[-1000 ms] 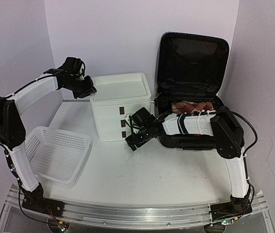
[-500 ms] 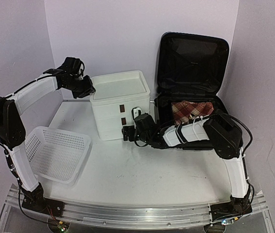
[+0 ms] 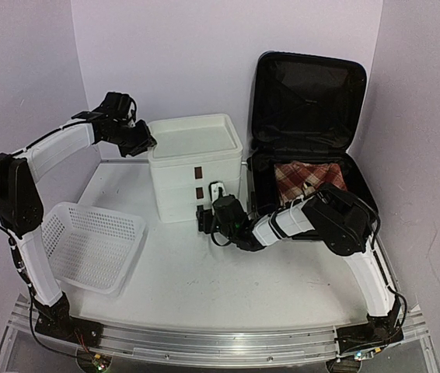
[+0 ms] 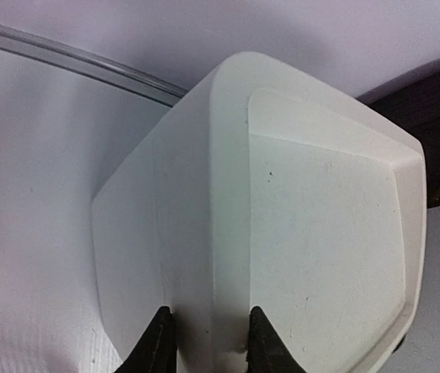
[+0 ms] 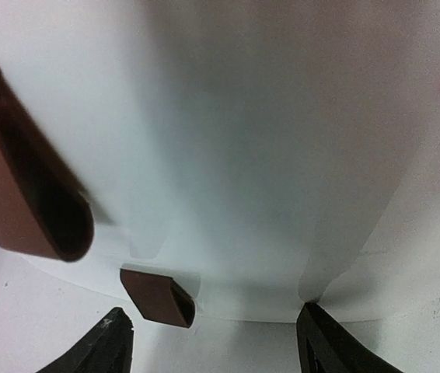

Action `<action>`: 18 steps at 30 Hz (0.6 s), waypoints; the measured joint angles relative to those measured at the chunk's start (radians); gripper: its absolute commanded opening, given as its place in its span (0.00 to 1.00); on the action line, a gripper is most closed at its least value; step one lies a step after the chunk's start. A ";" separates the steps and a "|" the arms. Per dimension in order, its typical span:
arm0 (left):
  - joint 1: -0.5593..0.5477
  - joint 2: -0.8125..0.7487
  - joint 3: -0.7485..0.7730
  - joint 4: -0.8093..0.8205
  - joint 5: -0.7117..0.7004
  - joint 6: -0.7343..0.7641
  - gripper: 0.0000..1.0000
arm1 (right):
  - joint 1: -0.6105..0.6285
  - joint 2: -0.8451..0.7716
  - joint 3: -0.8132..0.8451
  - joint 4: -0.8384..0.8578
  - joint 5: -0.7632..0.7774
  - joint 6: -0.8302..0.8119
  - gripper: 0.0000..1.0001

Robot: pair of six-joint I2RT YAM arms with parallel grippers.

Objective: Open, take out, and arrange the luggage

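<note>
The luggage (image 3: 307, 101) is a black hard-shell suitcase standing open at the back right, its lid upright. A red plaid cloth (image 3: 310, 176) lies in its lower half. My right gripper (image 3: 207, 214) is outside the luggage, low against the front of the white three-drawer box (image 3: 197, 144). In the right wrist view this gripper (image 5: 216, 342) is open and empty, its fingers either side of a small brown drawer handle (image 5: 158, 299). My left gripper (image 3: 145, 142) is at the middle of the box's left top edge. In the left wrist view it (image 4: 208, 346) pinches the top edge of the box (image 4: 282, 194).
A white perforated basket (image 3: 88, 245) sits at the front left on the table (image 3: 228, 287). A larger brown drawer handle (image 5: 29, 194) shows at the left of the right wrist view. Purple walls close in the back and both sides.
My right gripper has turned but stayed low at the drawer box's front. The box and my left gripper have shifted slightly right. More plaid cloth shows.
</note>
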 measured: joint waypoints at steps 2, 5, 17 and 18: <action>0.002 0.006 0.001 0.007 0.037 0.002 0.38 | 0.004 0.018 0.000 0.022 0.018 -0.010 0.78; 0.012 0.014 -0.001 -0.004 0.128 0.000 0.42 | 0.006 0.029 0.000 0.055 0.052 -0.020 0.77; 0.012 0.021 -0.002 -0.012 0.196 -0.021 0.36 | 0.013 0.080 0.007 0.160 0.154 -0.058 0.31; 0.013 0.021 -0.002 -0.012 0.196 -0.022 0.36 | 0.013 0.080 0.007 0.164 0.154 -0.063 0.27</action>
